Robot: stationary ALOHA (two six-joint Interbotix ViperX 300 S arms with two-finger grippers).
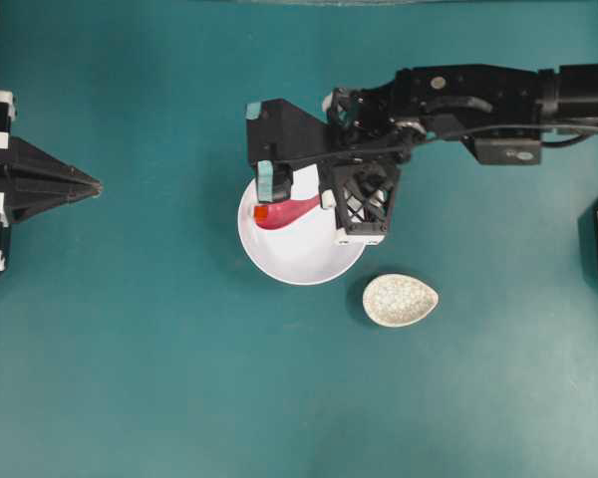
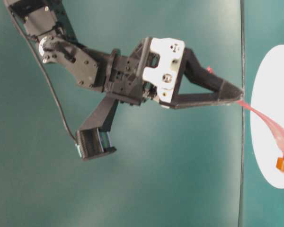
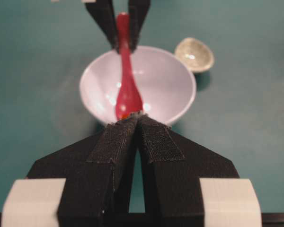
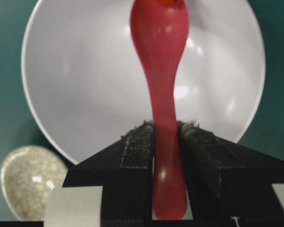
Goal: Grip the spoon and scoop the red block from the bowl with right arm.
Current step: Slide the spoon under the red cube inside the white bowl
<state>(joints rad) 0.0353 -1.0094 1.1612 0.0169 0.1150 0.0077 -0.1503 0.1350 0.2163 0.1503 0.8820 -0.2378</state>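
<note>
1. Right wrist view: black pads of the right gripper (image 4: 166,135) clamp the spoon (image 4: 160,71) by its handle, nearest the lens. Scoop reaches over the white bowl (image 4: 75,75); speckled dish (image 4: 31,182) bottom left.
2. Left wrist view: left gripper (image 3: 138,124) closed, empty, parked well away from the bowl.
3. Overhead view: spoon tip touches the red block (image 1: 261,212) at the bowl's left side, w/ the right arm above.
4. Table-level view: block sits at the scoop's tip, still down in the bowl.
5. Progress, my read: grip done; getting the block into the scoop and lifting it out remain.
</note>
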